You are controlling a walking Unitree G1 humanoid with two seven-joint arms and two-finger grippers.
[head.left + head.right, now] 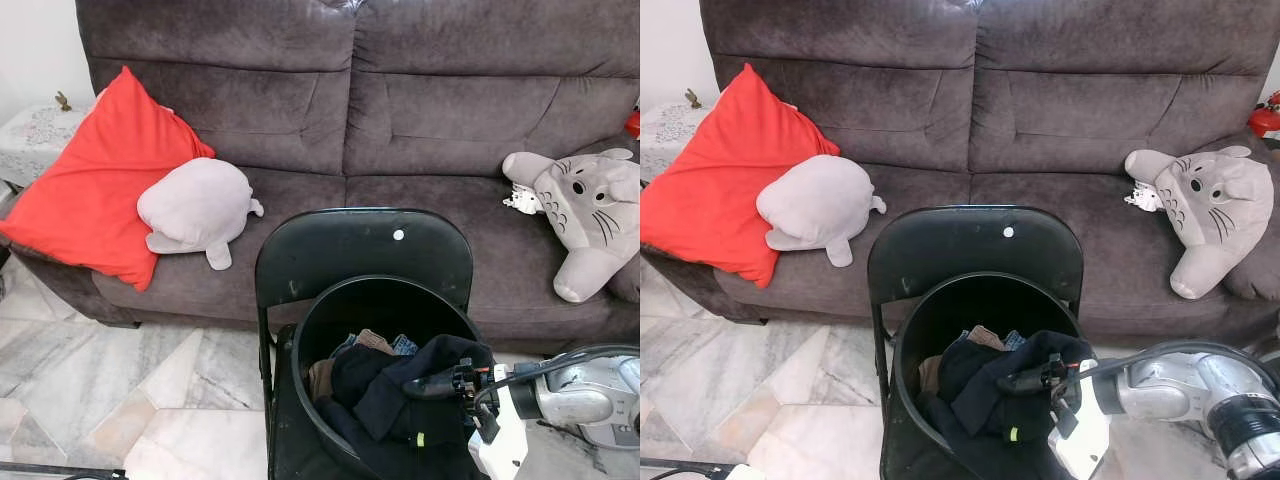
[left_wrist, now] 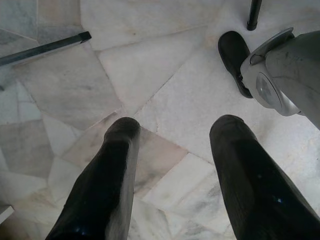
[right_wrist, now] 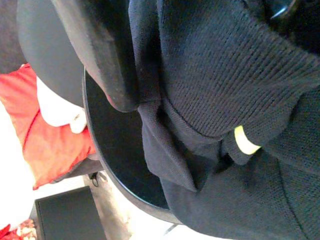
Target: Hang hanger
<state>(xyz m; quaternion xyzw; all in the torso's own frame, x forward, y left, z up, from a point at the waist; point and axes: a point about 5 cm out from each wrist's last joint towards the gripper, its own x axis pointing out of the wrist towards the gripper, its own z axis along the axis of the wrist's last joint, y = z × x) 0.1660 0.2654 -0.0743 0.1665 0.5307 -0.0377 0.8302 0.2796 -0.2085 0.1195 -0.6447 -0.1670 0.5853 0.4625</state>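
Observation:
A black round basket (image 1: pixel 306 330) stands on the seat of a black folding chair (image 1: pixel 360 245) in front of the sofa. It holds a pile of clothes, with a dark knit garment (image 1: pixel 385 400) on top that carries a small yellow tag (image 3: pixel 242 141). My right gripper (image 1: pixel 415 388) reaches in from the right over the basket's rim. It is open, and one finger (image 3: pixel 100 50) presses against the garment's folds. My left gripper (image 2: pixel 175 125) hangs idle and open above the marble floor.
A grey sofa (image 1: pixel 400 120) spans the back, with a red cushion (image 1: pixel 100 170), a pale seal plush (image 1: pixel 195 205) and a grey Totoro plush (image 1: pixel 585 215). A small side table (image 1: pixel 35 135) stands at the far left. A black bar (image 2: pixel 45 47) lies on the marble floor.

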